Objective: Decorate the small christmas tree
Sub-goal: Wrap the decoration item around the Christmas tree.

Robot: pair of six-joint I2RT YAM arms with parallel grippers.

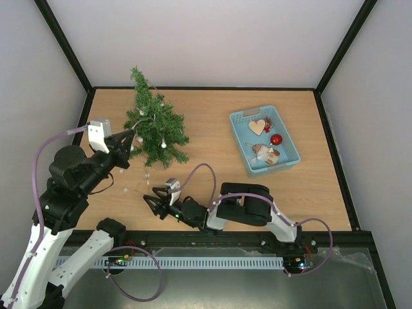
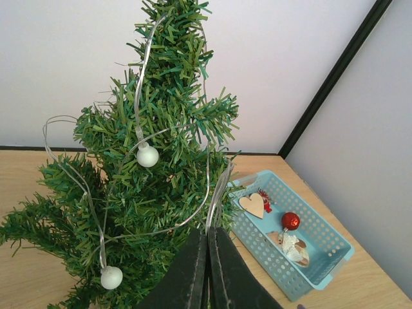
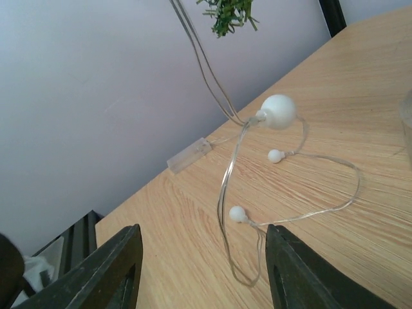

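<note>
The bushy green small christmas tree point(image 2: 161, 193) loses its foot below the left wrist view's lower edge. In the right wrist view, the thin silver wire with white beads point(image 3: 278, 111) runs off the top edge.

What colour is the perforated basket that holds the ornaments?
The basket is light blue; clearest in the left wrist view.

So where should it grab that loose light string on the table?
Probably on the light string right beside a white bulb, right hand coming down from above. It lies flat in loose loops on the table, so a sideways approach would just push it; the bulb should stop slipping.
</note>
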